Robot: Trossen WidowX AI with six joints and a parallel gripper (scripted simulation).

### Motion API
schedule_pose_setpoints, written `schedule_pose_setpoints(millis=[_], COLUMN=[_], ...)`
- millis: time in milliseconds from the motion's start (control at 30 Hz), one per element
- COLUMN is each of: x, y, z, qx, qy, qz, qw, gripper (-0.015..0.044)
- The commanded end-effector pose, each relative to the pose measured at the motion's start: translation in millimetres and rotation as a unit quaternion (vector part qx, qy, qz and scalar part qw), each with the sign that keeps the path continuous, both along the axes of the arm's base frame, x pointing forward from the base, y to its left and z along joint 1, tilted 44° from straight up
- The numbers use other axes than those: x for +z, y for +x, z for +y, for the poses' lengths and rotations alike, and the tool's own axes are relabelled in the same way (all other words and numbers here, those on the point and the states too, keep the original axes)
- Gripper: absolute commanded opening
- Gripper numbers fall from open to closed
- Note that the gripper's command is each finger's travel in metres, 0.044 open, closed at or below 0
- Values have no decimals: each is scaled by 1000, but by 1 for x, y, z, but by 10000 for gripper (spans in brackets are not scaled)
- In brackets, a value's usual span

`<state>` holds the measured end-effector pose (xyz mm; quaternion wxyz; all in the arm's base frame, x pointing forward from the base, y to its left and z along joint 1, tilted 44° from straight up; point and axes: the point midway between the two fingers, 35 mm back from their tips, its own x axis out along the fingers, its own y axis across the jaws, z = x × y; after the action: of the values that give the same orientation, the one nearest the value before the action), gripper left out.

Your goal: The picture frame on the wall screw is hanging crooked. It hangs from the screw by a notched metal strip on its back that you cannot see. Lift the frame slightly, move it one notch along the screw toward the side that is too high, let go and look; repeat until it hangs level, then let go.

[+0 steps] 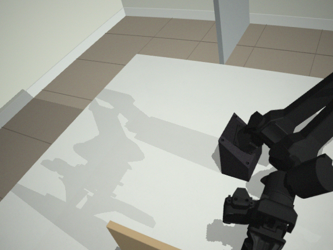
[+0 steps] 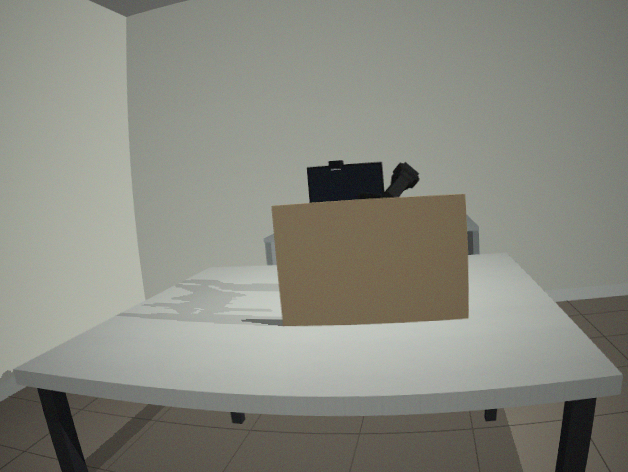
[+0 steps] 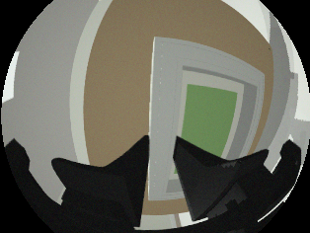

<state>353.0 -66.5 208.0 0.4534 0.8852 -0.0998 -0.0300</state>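
The picture frame [image 3: 165,89] shows in the wrist view with a wide grey border, a pale inner mat and a green picture [image 3: 209,118]. It stands in front of the brown board. My gripper [image 3: 160,139] is shut on the frame, with one dark finger at the outer side of its left border and the other over its front. In the top view the fingers are cut off by the bottom edge. The board hides the frame in the exterior view. The screw and the notched strip are hidden, and the frame's tilt cannot be judged well from the wrist view.
The brown board [image 1: 139,233] [image 2: 373,263] [image 3: 118,89] stands upright on the white table [image 1: 174,88] [image 2: 324,365]. Dark arm parts [image 2: 345,182] show above its top edge. A grey upright panel [image 1: 234,26] stands beyond the table's far edge. Arm shadows fall across the table.
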Motion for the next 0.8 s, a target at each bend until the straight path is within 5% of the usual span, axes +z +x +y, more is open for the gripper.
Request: schedule_pose_setpoints(millis=[0, 767], x=[0, -3], y=[-1, 1], z=[-2, 2], qx=[-7, -1], qy=[0, 2], qz=[-3, -1], qw=[1000, 1000], gripper=[0, 0])
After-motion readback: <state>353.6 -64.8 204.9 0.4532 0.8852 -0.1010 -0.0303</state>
